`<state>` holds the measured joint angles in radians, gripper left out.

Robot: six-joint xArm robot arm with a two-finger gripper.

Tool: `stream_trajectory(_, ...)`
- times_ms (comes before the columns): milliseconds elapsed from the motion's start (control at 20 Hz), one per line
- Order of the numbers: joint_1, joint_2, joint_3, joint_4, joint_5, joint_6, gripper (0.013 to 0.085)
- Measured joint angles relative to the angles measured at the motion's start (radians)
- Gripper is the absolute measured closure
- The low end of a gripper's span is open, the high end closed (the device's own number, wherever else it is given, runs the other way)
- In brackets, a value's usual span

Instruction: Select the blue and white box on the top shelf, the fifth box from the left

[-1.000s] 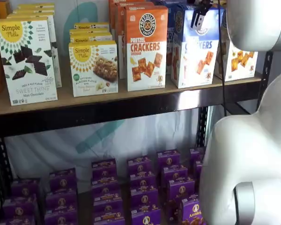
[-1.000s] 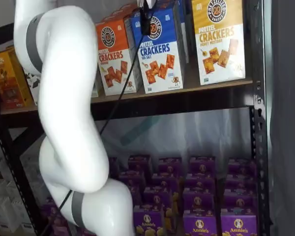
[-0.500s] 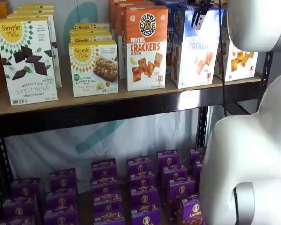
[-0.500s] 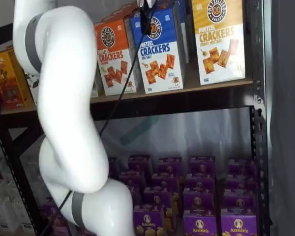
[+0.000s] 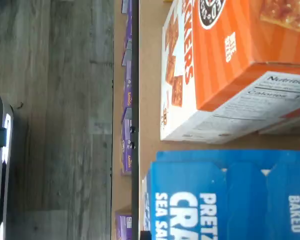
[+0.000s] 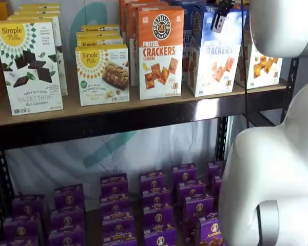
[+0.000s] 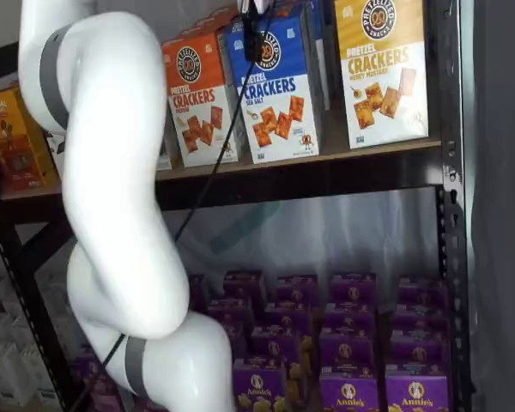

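Note:
The blue and white box (image 6: 213,56) stands on the top shelf (image 6: 118,108), between an orange Cheddar box (image 6: 160,51) and a yellow-topped box (image 6: 264,64). It also shows in a shelf view (image 7: 279,86) and, from above, in the wrist view (image 5: 230,200). My gripper (image 6: 218,16) hangs from the view's top edge at the box's blue top, black fingers shut against its front, a cable beside them. In a shelf view the gripper (image 7: 254,30) sits over the box's front face by the round logo. The box leans slightly and its lettering is blurred.
Simple Mills boxes (image 6: 28,66) fill the shelf's left part. Small purple boxes (image 6: 154,205) crowd the lower level. My white arm (image 7: 120,189) stands between camera and shelves. A black upright (image 7: 451,215) bounds the shelf on the right.
The blue and white box has shifted and tilted a little toward the orange box with the gripper at its top. The arm has moved slightly left.

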<state>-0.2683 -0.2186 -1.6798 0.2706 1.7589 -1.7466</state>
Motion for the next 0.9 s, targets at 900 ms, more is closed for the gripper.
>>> stream_trajectory(900, -0.005, -0.055, -0.023, -0.008, 0.167, 0.012, 0.0410)
